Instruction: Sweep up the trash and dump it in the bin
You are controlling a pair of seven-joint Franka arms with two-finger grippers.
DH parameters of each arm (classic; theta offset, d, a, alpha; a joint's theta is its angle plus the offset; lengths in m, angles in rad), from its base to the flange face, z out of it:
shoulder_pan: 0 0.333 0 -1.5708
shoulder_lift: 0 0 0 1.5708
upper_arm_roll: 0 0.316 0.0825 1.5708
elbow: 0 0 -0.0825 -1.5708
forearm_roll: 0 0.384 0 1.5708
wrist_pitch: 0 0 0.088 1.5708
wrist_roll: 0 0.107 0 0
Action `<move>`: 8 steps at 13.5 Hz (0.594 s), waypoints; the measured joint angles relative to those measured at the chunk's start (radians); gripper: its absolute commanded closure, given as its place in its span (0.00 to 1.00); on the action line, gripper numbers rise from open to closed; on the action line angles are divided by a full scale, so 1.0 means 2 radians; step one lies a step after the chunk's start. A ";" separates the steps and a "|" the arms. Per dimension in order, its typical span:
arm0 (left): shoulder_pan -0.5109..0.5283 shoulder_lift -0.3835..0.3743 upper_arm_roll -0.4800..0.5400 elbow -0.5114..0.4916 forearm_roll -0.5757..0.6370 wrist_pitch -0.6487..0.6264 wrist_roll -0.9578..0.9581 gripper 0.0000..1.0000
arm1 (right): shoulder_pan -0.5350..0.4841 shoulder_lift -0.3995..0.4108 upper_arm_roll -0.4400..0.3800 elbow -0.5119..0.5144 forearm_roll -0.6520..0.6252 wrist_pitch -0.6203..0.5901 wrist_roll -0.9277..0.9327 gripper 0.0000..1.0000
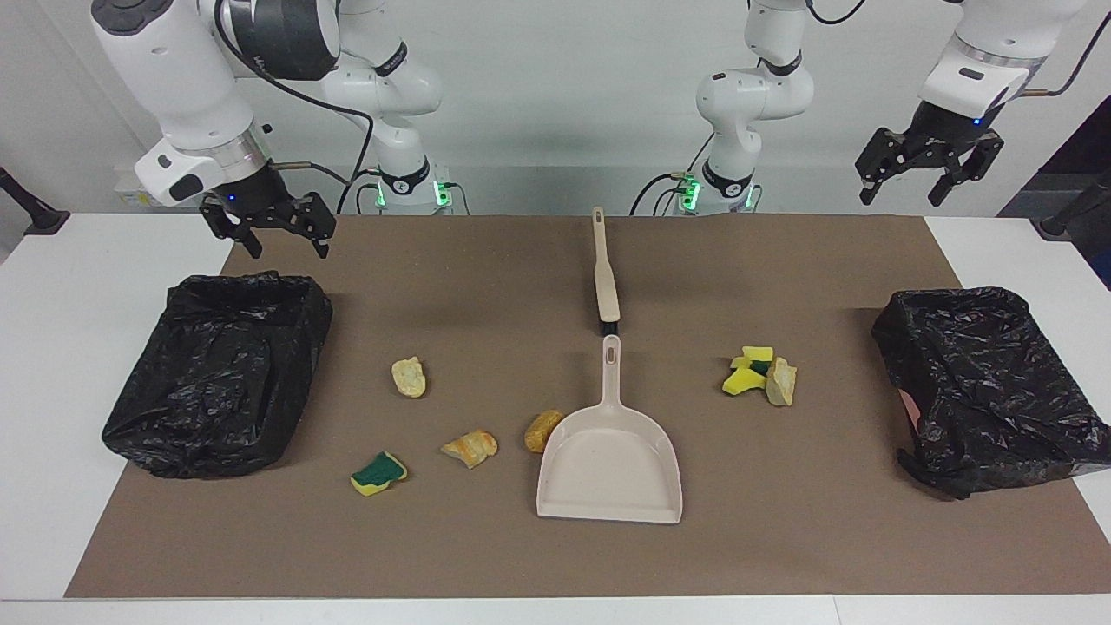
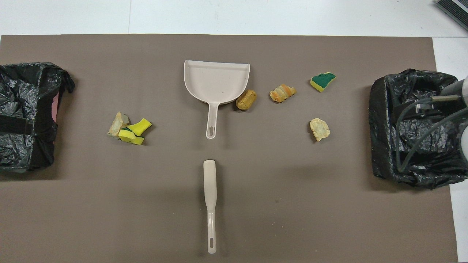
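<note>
done: nothing | trash [image 1: 762,373] all on mat, far from jaws | left gripper [image 1: 920,178], right gripper [image 1: 279,234]: wide apart, holding nothing | left to do: sweep, dump

A beige dustpan [image 2: 216,80] lies mid-mat with an orange-brown bread chunk [image 2: 246,99] touching it and the brush [image 2: 210,204] nearer the robots.

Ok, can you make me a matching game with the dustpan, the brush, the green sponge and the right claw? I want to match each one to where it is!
Things:
1. dustpan
2. brush
3. green sponge
4. right claw

Places:
A. up in the air over the mat's edge, near a black bin
B. touching an orange chunk
C. nearest the robots, handle toward them
D. alone, farthest scrap from the robots

Pairs: 1-B, 2-C, 3-D, 4-A
</note>
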 measured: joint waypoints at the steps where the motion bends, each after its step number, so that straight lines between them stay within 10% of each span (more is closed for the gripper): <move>1: 0.000 0.000 0.000 0.000 0.000 0.000 0.000 0.00 | 0.000 -0.003 0.002 -0.011 0.000 0.010 0.000 0.00; 8: -0.002 -0.031 -0.003 -0.053 0.000 -0.001 0.000 0.00 | 0.008 0.007 0.015 -0.005 0.000 0.009 -0.002 0.00</move>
